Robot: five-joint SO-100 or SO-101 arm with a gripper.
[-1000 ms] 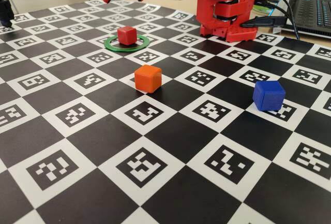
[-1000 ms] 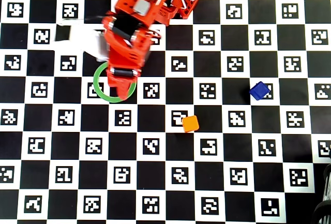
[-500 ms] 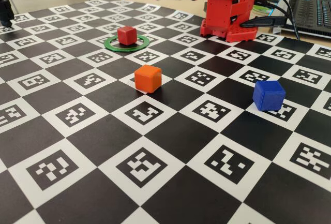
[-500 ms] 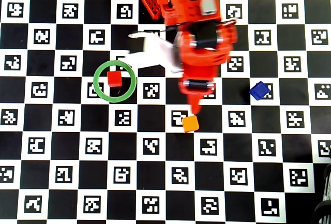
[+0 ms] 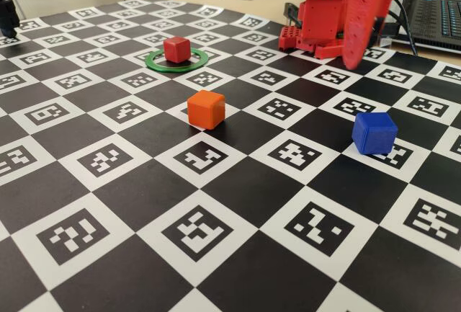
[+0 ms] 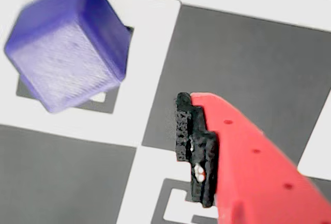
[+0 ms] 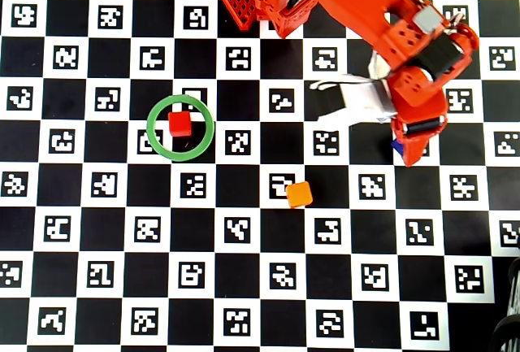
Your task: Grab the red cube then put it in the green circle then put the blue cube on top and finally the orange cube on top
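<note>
Hiding blue cube overhead | claw above | second finger unseen

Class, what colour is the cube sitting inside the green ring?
Deep red: the cube in the ring shows best in the fixed view.

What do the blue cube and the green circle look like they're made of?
The blue cube looks like matte plastic, probably 3D-printed: the wrist view shows fine parallel ridges on its face and softly rounded edges, with no gloss. The green circle looks like thin, flat plastic in a uniform colour with a slight sheen; it is too small here to be sure.
</note>
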